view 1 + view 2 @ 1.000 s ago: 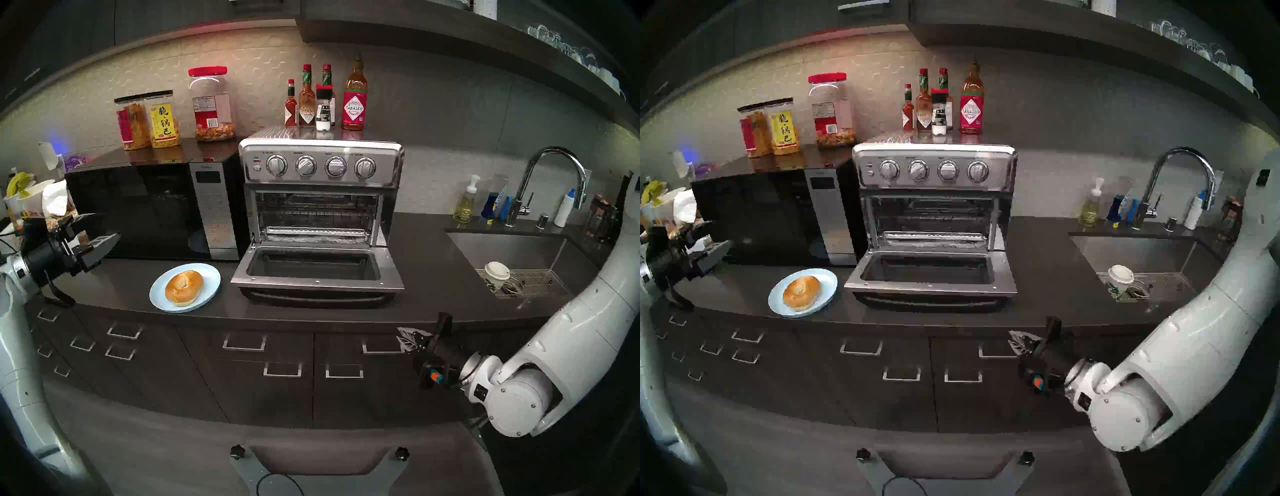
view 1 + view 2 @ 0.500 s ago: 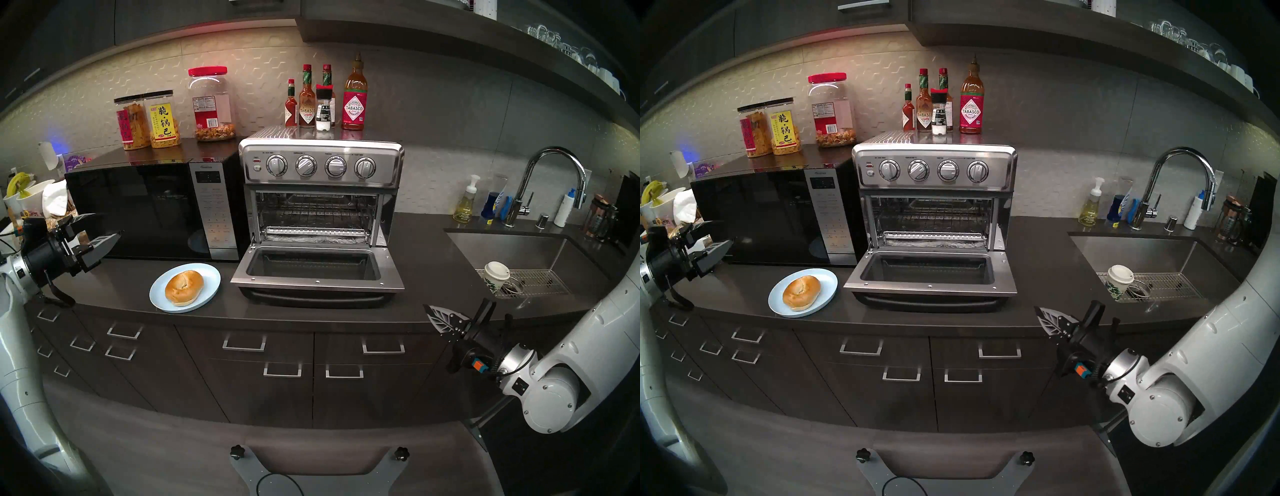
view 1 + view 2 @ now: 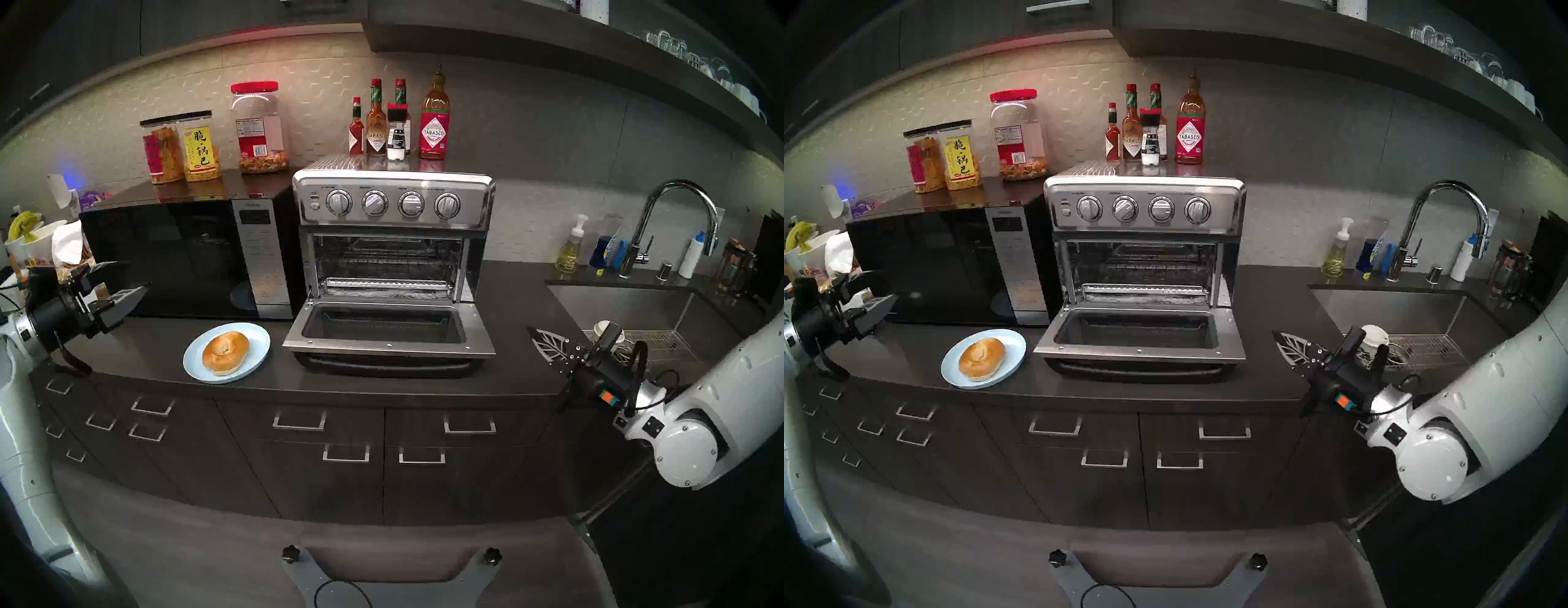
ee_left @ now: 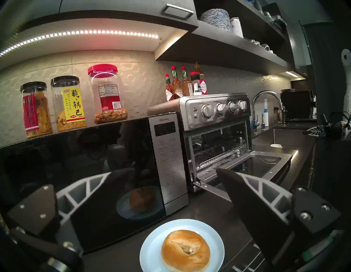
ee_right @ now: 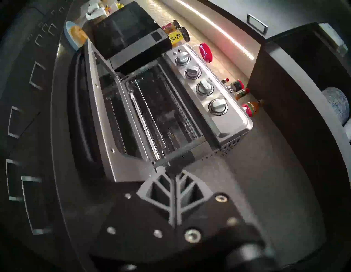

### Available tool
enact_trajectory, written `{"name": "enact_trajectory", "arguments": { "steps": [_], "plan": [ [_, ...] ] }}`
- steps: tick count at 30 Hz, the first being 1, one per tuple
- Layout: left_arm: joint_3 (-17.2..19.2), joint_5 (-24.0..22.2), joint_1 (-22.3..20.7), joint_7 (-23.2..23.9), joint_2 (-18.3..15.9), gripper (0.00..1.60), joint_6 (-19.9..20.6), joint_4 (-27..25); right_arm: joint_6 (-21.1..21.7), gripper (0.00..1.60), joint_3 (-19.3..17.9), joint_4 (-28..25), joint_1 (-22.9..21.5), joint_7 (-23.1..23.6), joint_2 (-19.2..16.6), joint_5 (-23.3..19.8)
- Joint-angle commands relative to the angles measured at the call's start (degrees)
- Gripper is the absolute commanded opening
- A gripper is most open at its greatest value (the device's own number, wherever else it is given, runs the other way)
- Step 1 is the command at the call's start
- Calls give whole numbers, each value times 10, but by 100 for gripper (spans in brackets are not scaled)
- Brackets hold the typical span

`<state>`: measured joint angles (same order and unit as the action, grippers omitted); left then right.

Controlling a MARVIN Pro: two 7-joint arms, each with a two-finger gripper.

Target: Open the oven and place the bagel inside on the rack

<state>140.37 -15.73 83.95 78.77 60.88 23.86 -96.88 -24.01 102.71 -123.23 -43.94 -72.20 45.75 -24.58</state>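
Currently I read the opening step as done: the toaster oven (image 3: 393, 237) has its drop-down door (image 3: 388, 329) lying flat toward me, and the wire rack (image 3: 388, 265) is exposed in the cavity above the foil-lined tray (image 3: 388, 290). My right gripper (image 3: 535, 335) has its fingers pressed together with nothing between them; it hangs level over the countertop (image 3: 522, 297), just off the door's right edge, with the sink (image 3: 628, 305) and a paper cup (image 3: 1374, 335) behind it. I judge this arm's part finished. My left gripper (image 3: 123, 280) stands spread wide and empty, level, in front of the black microwave (image 3: 169, 259). From this gripper, the bagel (image 4: 185, 249) lies ahead and below on a pale blue plate (image 4: 152, 252), slightly toward the oven side, and well apart from the fingers (image 4: 252, 199). The open door lies beyond the plate on the same side. The step in hand is therefore the pick. The next move calls for lowering the left gripper over the bagel with the fingers straddling its outer edge, then closing gently, since I expect the bread to compress and the plate to slide on the smooth counter. After the lift, I must carry the bagel across the lowered door, clearing its raised rim and bar handle (image 3: 388, 365), and set it on the rack, not on the tray beneath. Clearance under the control panel looks tight, so a level approach seems advisable.
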Motion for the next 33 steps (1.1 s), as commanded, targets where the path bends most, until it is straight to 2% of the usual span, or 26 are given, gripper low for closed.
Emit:
{"name": "enact_trajectory", "arguments": {
  "steps": [1, 11, 15, 16, 18, 19, 25, 27, 33],
  "plan": [
    [2, -2, -3, 1, -2, 160, -1, -6, -65, 0, -18, 18, -28, 42, -29, -39],
    [2, -2, -3, 1, -2, 160, -1, -6, -164, 0, -69, 67, -11, 115, -89, -109],
    [2, -2, -3, 1, -2, 160, -1, -6, -206, 0, -81, 87, 5, 142, -117, -102],
    [2, -2, -3, 1, -2, 160, -1, -6, -211, 0, -85, 88, 7, 161, -124, -110],
    [2, -2, -3, 1, -2, 160, -1, -7, -238, 0, -90, 103, 18, 166, -128, -106],
    [2, -2, -3, 1, -2, 160, -1, -7, -235, 0, -95, 106, 23, 176, -136, -107],
    [2, -2, -3, 1, -2, 160, -1, -7, -299, 0, -114, 134, 59, 180, -141, -102],
    [2, -2, -3, 1, -1, 160, -1, -7, -302, 0, -126, 137, 69, 168, -148, -91],
    [2, -2, -3, 1, -1, 160, -1, -7, -310, 0, -159, 133, 87, 177, -168, -84]
  ]
}}
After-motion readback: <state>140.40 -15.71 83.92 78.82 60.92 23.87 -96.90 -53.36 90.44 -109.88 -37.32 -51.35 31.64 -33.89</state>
